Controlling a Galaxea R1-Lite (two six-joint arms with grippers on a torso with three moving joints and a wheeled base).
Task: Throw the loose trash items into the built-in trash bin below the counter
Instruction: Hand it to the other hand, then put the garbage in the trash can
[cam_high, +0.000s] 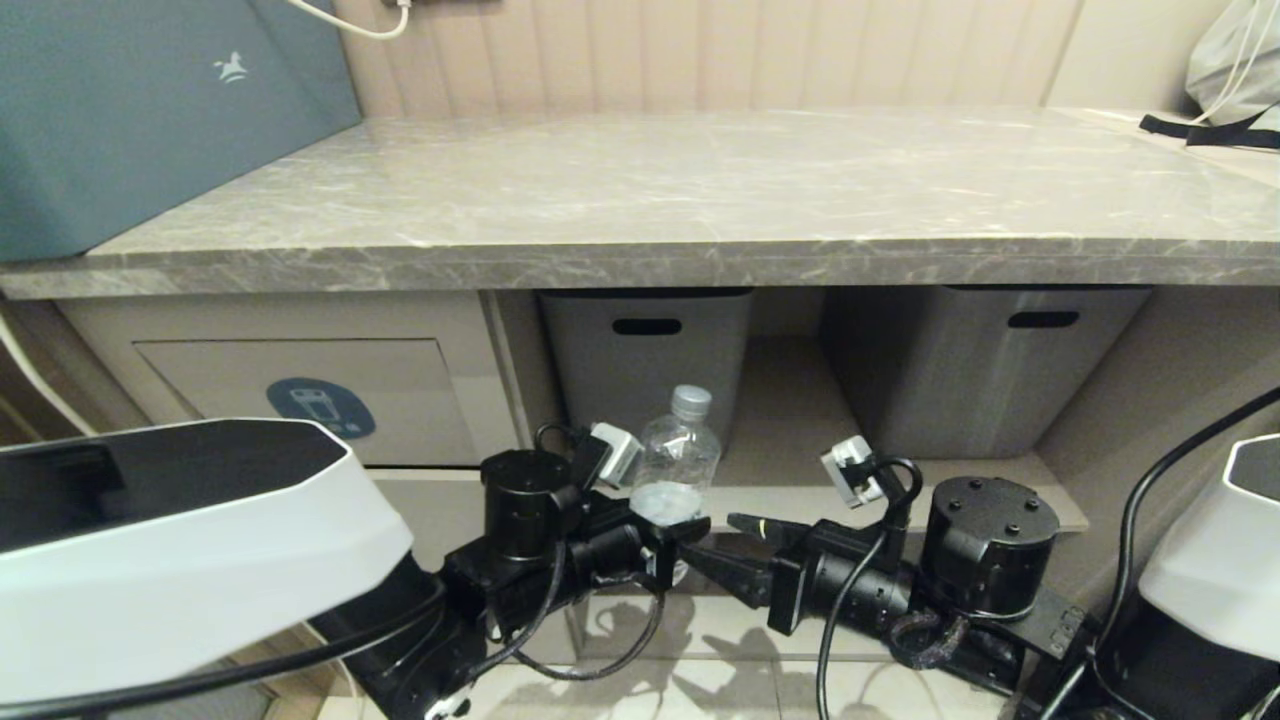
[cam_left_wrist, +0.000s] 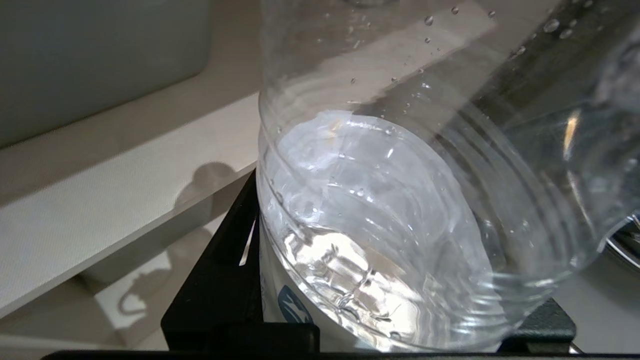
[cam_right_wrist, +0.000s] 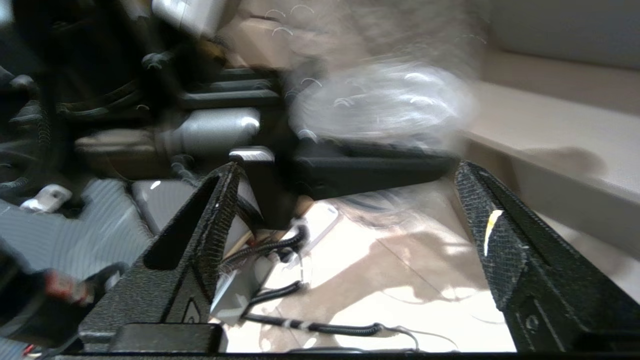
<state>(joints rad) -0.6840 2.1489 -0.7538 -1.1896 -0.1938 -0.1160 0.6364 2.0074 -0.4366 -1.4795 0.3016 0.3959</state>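
Water bottle (cam_high: 677, 455) is being gripped upright by left gripper (cam_high: 655, 540), jaws closed on its base, right of the trash bin flap (cam_high: 300, 398); right gripper (cam_high: 735, 560) is being held open beside it

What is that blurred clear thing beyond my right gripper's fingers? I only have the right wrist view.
Observer: A small clear plastic water bottle with a grey cap, standing upright in the left gripper, which is clamped around its lower part.
Operator: Where is the bin from there?
Observer: The built-in trash bin, a flap with a blue sticker, sits under the counter, on the robot's left of the bottle.
Operator: Anything inside the bottle?
Observer: The left wrist view shows droplets on its inner wall.
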